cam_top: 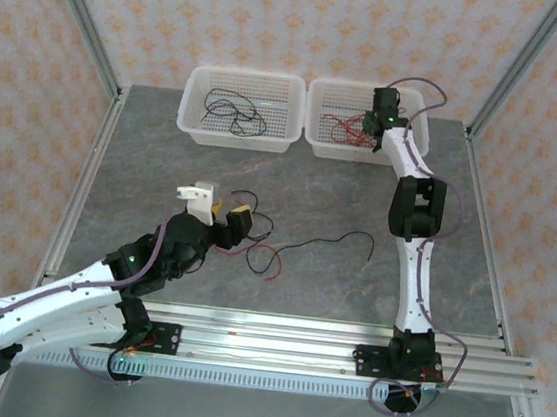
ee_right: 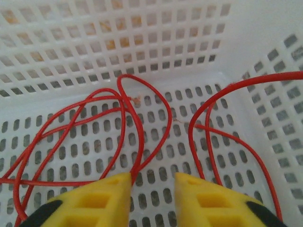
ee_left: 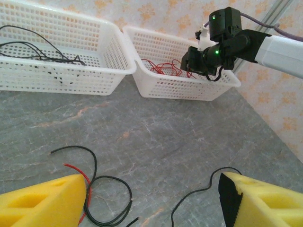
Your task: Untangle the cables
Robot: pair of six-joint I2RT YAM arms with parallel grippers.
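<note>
A: What's nearest?
B: The left gripper (ee_left: 154, 196), spread wide and empty, over loose black and red cables (ee_left: 95, 163) on the grey table (ee_left: 189, 132).
A: Farther back?
B: The right gripper (ee_right: 151, 189), slightly parted and gripping nothing, above red cables (ee_right: 125, 100) in the right white basket (ee_right: 236, 28).

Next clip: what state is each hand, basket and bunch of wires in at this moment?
left hand: open, empty, well above the table.
right hand: open, nothing clamped, over the right basket.
left basket: upright, holds black wires.
right basket: upright, holds red wires.
loose wires: red and black, crossing each other on the table, not yet sorted.
</note>
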